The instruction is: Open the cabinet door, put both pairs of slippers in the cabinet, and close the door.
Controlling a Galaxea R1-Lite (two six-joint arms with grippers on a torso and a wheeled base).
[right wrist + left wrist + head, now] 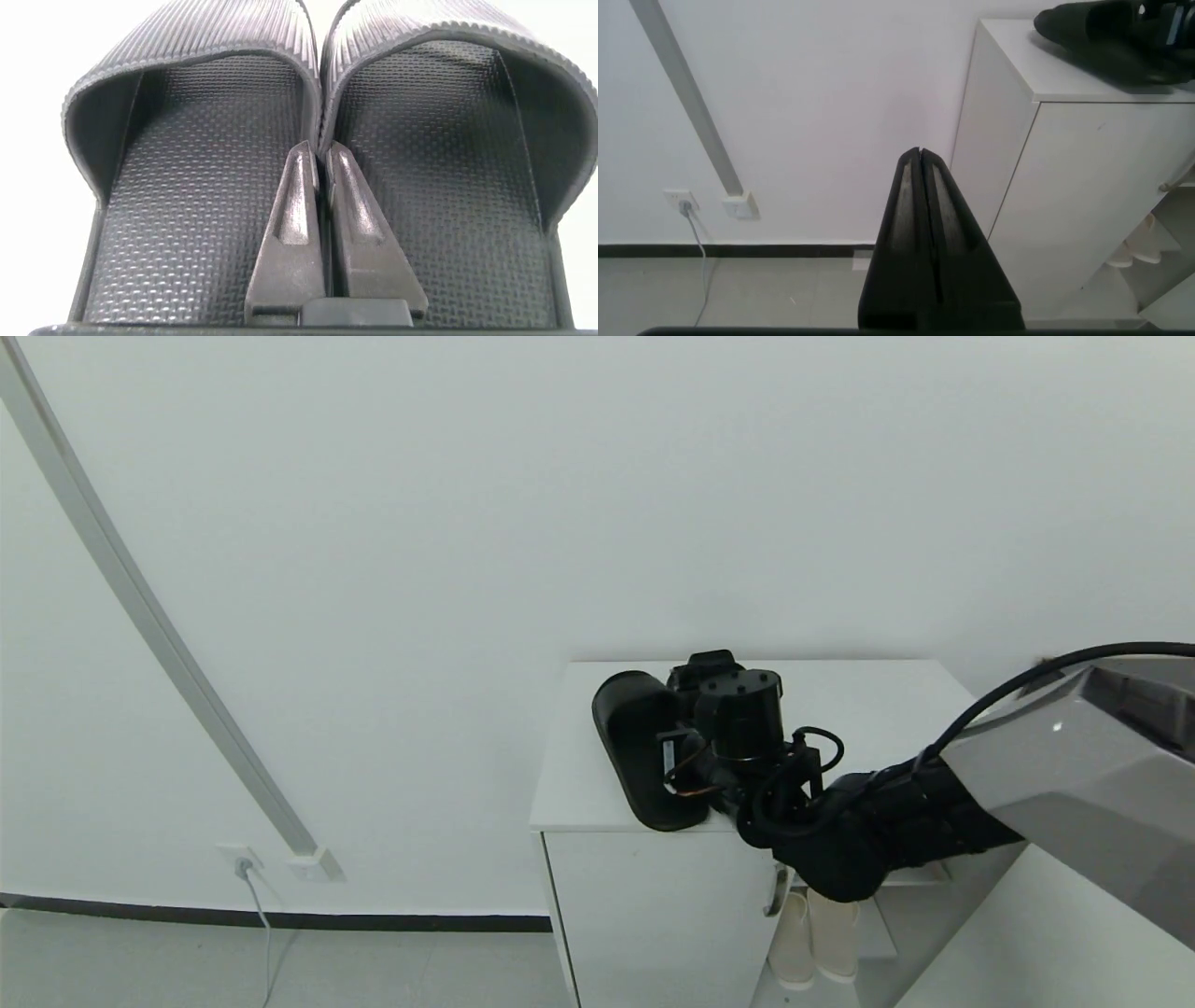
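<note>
The right tool [322, 154], its two fingers drawn narrow, pinches the adjoining inner strap edges of the black slippers [187, 187], one finger inside each shoe. The pair counts two ribbed-strap slippers, side by side and touching. In the head view the black slippers [639, 747] are at the front left part of the top of the white cabinet [644, 915], their lower end reaching the front edge; whether they rest on the top or are lifted just off it cannot be told.

The left tool [920, 154] hangs in the air off the cabinet's left side, above the floor [140, 961], its fingers pressed together with nothing between them.

The right-hand door [1018, 943] of the cabinet stands open toward the robot. The left-hand panel is closed, with one handle [777, 889] at its edge. Inside the open half, on a shelf above the bottom level, stand two pale slippers [814, 933], one pair, upright and side by side.

On the wall to the left, one socket [240, 859] has one cable [266, 933] plugged in, and one white conduit [140, 607] runs slantwise down to a small box just beside it.
</note>
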